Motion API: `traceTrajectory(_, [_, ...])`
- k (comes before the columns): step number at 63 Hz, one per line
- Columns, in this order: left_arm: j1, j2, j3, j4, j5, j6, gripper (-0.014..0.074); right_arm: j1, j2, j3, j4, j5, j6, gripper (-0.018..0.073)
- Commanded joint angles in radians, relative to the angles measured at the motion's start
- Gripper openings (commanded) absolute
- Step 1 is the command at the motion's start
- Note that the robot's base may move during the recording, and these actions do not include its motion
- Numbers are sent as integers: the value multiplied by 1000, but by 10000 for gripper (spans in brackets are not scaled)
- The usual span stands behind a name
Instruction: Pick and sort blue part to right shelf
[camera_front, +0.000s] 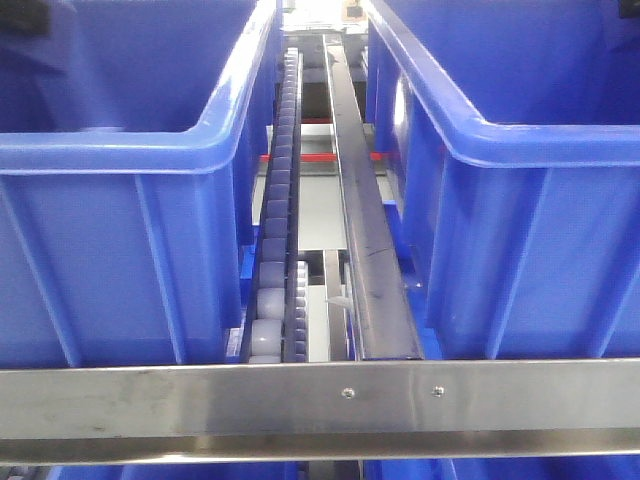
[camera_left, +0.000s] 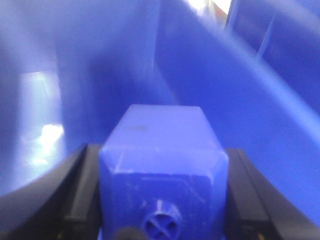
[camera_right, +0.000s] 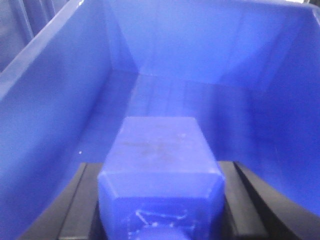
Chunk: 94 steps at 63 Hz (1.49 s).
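Blue part (camera_right: 161, 165) fills the near edge of the right wrist view, pinched between the two black fingers (camera_right: 82, 202) of the right tool (camera_right: 161, 210), which press on its left and right flanks. Its long axis runs straight away from the tool, cap end nearest the camera and flat square base pointing forward. Beyond that base lie the floor and far wall of a blue bin (camera_right: 210, 45), its side walls rising on both flanks, so the part already hangs inside a bin of the right shelf (camera_front: 330, 400). The coming move, as I judge it, turns on this: the bin floor lies ahead of and beneath the base, so spreading the fingers should drop the part in.

The left wrist view shows much the same: a second blue block (camera_left: 162, 165), its round cap with a cross mark nearest the lens, clamped between the dark fingers (camera_left: 75, 195) of the left tool (camera_left: 162, 215), with bin walls (camera_left: 235, 100) beyond, blurred.

The front view shows what neither wrist does: two bins (camera_front: 120, 200) side by side on the steel rail, a roller track (camera_front: 280, 220) between them. Only a bit of each dark gripper appears there, in the top corners, so I take each tool to be in the bin on its own side.
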<state>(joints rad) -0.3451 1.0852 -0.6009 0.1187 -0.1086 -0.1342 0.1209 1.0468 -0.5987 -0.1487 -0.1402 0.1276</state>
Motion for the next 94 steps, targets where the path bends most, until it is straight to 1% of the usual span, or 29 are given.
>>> traceTrajectory(1, [-8, 16, -63, -10, -108, -2, 546, -2, -13, -44, -9, -97, -3, 455])
traceTrajectory(3, [-8, 25, -73, -10, -105, -2, 562, -2, -13, -44, -8, -96, -3, 493])
traceTrajectory(8, [-8, 35, -89, -10, -103, -2, 570, -2, -13, -44, -1, -93, 2, 638])
traceTrajectory(9, [-8, 36, -90, -10, -103, -2, 569, -2, -13, -44, 5, -90, 3, 650])
traceTrajectory(13, [-8, 36, -97, -10, -103, -2, 569, -2, -13, -44, 17, -70, 3, 623])
traceTrajectory(22, [-8, 36, -99, -10, -99, -2, 567, -2, -15, -44, 18, 8, 3, 627])
traceTrajectory(29, [-8, 18, -99, -10, -94, -2, 564, -3, -42, -44, 20, 22, 3, 624])
traceTrajectory(32, [-8, 0, -99, -10, -89, -2, 543, -3, -63, -44, 21, 21, 3, 624])
traceTrajectory(38, [-8, -43, -99, -10, -84, -2, 438, -3, -105, -44, 21, 23, 3, 619])
traceTrajectory(41, [-8, -63, -99, -10, -84, -2, 373, -3, -127, -44, 21, 32, 3, 588])
traceTrajectory(43, [-4, -80, -99, -10, -84, -2, 314, -3, -138, -44, 21, 40, 3, 558])
traceTrajectory(47, [14, -112, -99, -10, -83, -2, 185, -9, -161, -44, 21, 65, 3, 456])
traceTrajectory(50, [35, -135, -99, -10, -83, -2, 109, -15, -180, -44, 21, 81, 3, 335])
traceTrajectory(54, [67, -169, -99, -10, -83, -2, 137, -25, -202, -44, 21, 82, 3, 173])
traceTrajectory(58, [113, -198, -99, -10, -83, -2, 136, -33, -219, -44, 23, 69, 3, 43])
traceTrajectory(65, [187, -239, -99, -10, -63, -2, 136, -43, -250, -44, 36, 56, 6, 57])
traceTrajectory(68, [217, -261, -99, -10, -31, -2, 136, -53, -267, -42, 72, 59, 14, 57])
traceTrajectory(73, [267, -301, -97, -10, 53, -2, 136, -74, -288, -39, 134, 61, 18, 57])
traceTrajectory(77, [292, -337, -88, -38, 89, -2, 136, -93, -304, -38, 164, 63, 18, 57])
traceTrajectory(81, [301, -385, -69, -61, 94, -2, 136, -96, -318, -37, 162, 61, 18, 57])
traceTrajectory(86, [301, -450, -42, -61, 94, -2, 136, -96, -341, -21, 156, 47, 18, 57])
traceTrajectory(94, [301, -550, 35, -63, 97, -2, 136, -96, -401, 50, 149, 1, 18, 57])
